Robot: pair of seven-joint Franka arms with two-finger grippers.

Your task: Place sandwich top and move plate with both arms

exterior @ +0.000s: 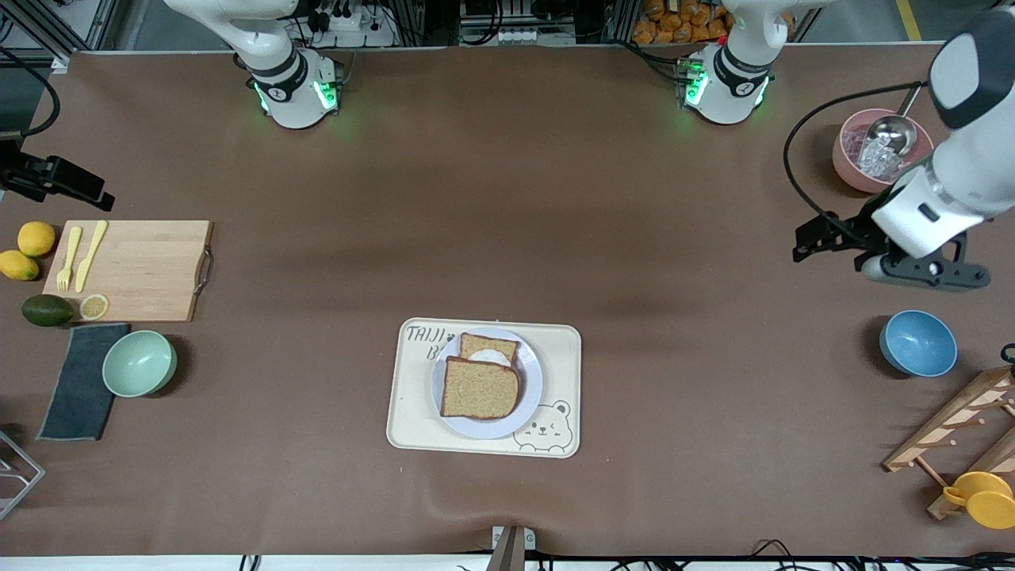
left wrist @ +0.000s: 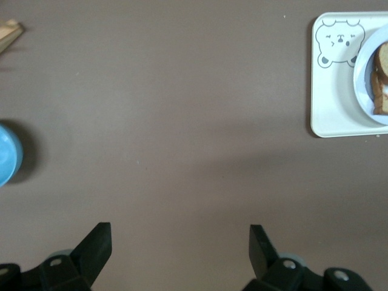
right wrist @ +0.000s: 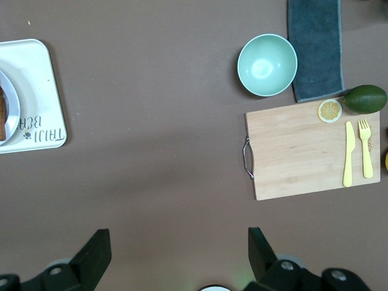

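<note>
The sandwich top (exterior: 480, 388), a plain brown bread slice, lies on the pale plate (exterior: 530, 381). It partly covers a second slice with white egg (exterior: 489, 353), whose farther part shows past it. The plate sits on a cream bear tray (exterior: 563, 373). My left gripper (exterior: 809, 242) hangs open and empty over bare table at the left arm's end, well away from the plate; the left wrist view (left wrist: 180, 242) shows this. My right gripper (exterior: 95, 194) hangs open and empty at the right arm's end, near the cutting board; the right wrist view (right wrist: 179, 245) shows this.
A wooden cutting board (exterior: 143, 270) with yellow cutlery, lemons (exterior: 36, 238), an avocado (exterior: 46, 310), a mint bowl (exterior: 139, 363) and a grey cloth (exterior: 79, 381) lie at the right arm's end. A blue bowl (exterior: 918, 342), a pink bowl with a scoop (exterior: 872, 151) and a wooden rack (exterior: 951, 420) are at the left arm's end.
</note>
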